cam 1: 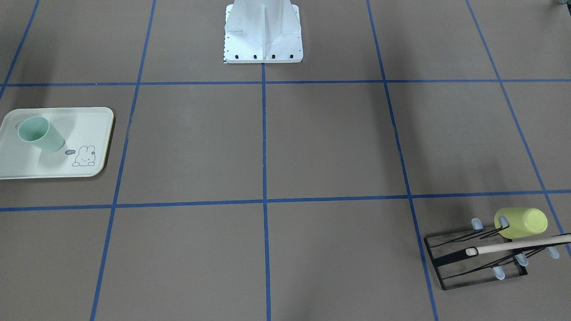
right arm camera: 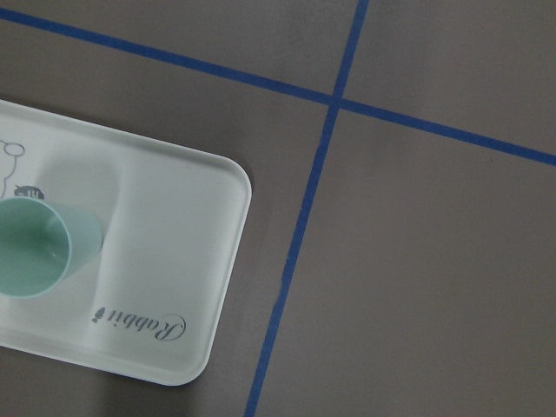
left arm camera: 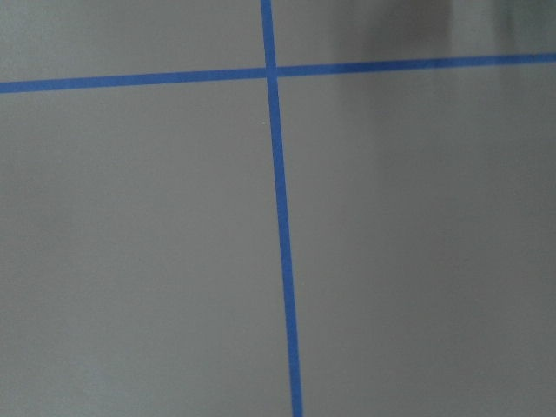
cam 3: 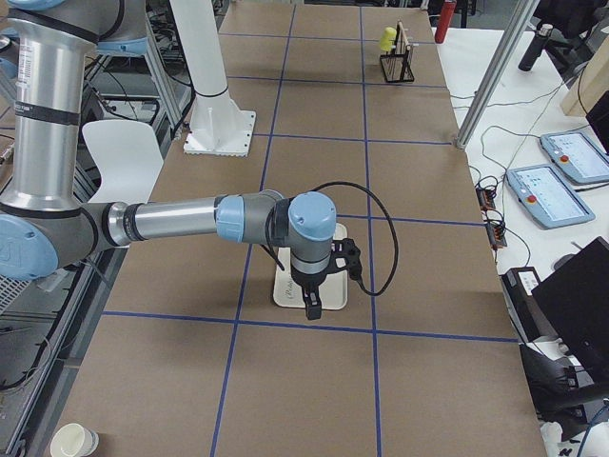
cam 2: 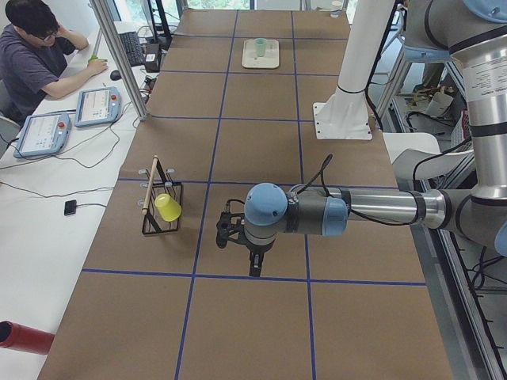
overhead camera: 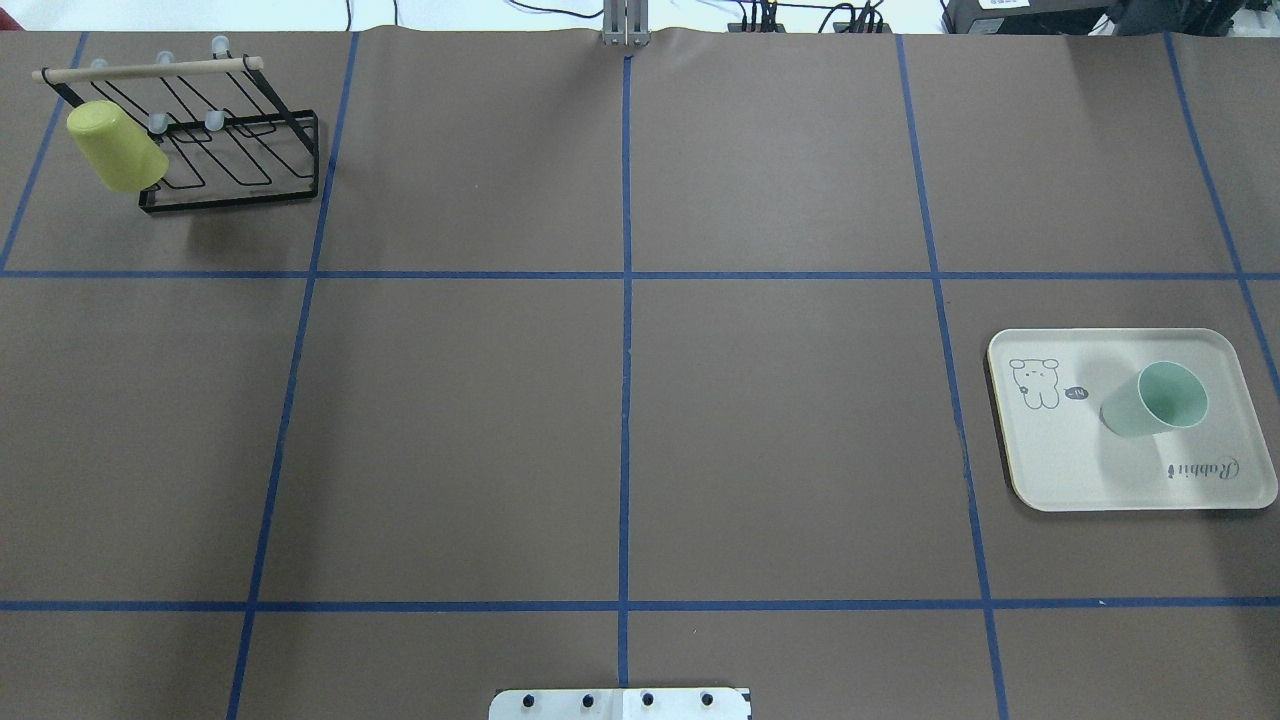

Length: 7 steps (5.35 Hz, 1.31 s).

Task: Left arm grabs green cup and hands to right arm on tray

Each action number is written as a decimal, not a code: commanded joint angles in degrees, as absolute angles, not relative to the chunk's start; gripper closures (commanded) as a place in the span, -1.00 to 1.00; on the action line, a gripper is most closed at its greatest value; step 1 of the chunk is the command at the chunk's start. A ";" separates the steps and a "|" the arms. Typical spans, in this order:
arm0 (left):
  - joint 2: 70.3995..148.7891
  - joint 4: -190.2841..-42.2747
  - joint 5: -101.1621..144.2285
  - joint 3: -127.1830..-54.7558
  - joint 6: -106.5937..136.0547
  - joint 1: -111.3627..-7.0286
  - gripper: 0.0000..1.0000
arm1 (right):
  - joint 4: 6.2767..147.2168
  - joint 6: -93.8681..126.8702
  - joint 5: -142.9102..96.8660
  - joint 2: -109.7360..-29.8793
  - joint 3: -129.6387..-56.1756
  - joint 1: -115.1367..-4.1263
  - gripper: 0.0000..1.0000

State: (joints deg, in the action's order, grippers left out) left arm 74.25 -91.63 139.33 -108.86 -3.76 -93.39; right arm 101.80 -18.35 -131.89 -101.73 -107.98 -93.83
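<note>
I saw the green cup (overhead camera: 1155, 400) upright, mouth up, on the tray (overhead camera: 1050, 470), near and below my right pincer (cam 3: 313, 307) and well apart from my left pincer (cam 2: 253, 267). I could not tell either pincer's spread.

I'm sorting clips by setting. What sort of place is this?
Most likely a robotics lab, not a home: the table is gridded with blue tape, the left arm and right arm reach over it, and an operator sits by teach pendants.
</note>
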 commanded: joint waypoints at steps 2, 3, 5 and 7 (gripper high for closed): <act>74.36 -91.50 134.38 -108.99 -7.56 -93.25 -1.00 | 101.69 -18.02 -131.84 -102.66 -107.58 -94.04 -1.00; 74.27 -91.84 135.17 -108.98 -7.91 -93.43 -1.00 | 101.69 -17.15 -131.75 -102.74 -107.49 -94.04 -0.99; 74.35 -92.11 136.23 -108.89 -8.09 -93.60 -1.00 | 101.52 -15.83 -131.57 -102.40 -107.40 -94.04 -0.99; 74.27 -92.02 136.23 -109.24 -8.09 -93.60 -1.00 | 101.34 -13.89 -131.48 -101.60 -107.49 -93.96 -1.00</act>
